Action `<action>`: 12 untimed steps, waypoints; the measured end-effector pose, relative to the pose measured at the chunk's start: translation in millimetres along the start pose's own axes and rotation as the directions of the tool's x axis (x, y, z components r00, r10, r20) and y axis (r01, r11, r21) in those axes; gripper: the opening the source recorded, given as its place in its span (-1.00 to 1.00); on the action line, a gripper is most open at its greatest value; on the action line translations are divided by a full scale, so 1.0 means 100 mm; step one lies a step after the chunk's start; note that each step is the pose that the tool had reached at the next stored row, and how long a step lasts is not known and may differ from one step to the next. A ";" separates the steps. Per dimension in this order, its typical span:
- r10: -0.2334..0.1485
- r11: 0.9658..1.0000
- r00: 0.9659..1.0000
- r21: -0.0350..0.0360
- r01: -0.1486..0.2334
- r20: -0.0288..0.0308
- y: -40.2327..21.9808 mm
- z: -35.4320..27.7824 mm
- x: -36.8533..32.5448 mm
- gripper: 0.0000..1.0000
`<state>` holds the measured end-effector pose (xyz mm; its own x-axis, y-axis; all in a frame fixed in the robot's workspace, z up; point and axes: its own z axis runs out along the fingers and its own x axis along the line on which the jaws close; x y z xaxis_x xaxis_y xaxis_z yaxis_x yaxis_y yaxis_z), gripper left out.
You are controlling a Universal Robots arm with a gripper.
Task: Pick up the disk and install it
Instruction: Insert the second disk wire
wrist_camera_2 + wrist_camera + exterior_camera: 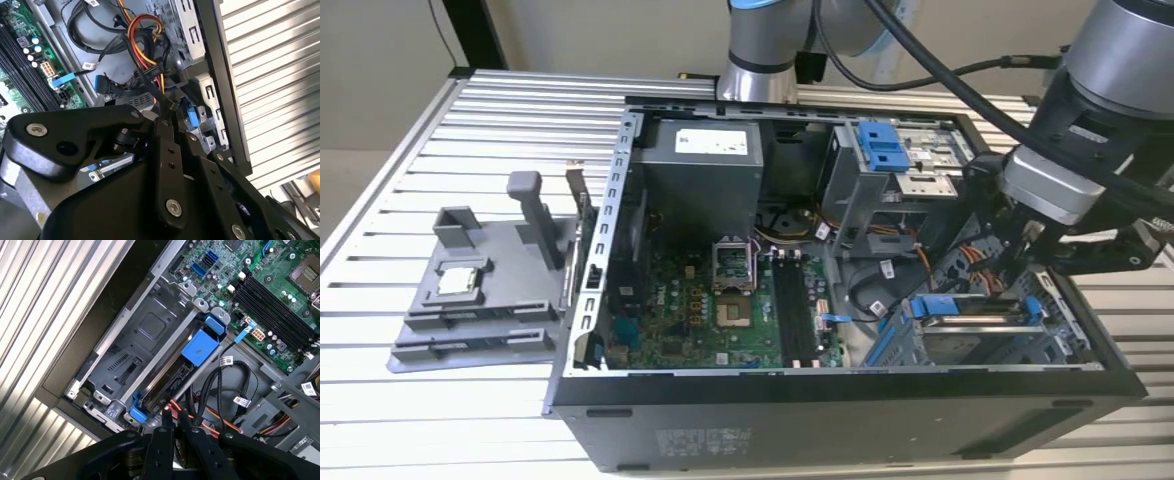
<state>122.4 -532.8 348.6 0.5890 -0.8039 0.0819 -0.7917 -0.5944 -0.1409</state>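
The disk (970,312) lies in the lower drive bay of the open computer case (854,400), at the exterior view's right. Its blue bracket (200,348) runs across it, and a dark edge of the disk (167,385) shows along the bay's metal rail. My gripper (1007,272) hangs just above the rear end of that bay, among the cables. In both wrist views its black fingers (165,427) come together at the tips with nothing between them. The gripper (168,111) stands apart from the disk.
Orange, red and yellow cables (145,30) and black leads (215,390) crowd the space beside the bay. The motherboard (720,300) covers part of the case floor. A blue tab (883,146) sits on the upper bay. A grey fixture (480,290) holding a small square chip (459,281) stands left of the case.
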 end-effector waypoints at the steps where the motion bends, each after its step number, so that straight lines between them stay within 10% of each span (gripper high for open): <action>1: 0.009 1.000 1.000 -0.001 -0.009 -0.001 0.004 -0.001 -0.003 -1.00; 12: 0.041 0.999 0.999 -0.003 -0.041 -0.006 0.199 -0.040 -0.147 -1.00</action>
<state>97.4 -532.8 348.6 0.5552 -0.8277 0.0818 -0.8156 -0.5611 -0.1410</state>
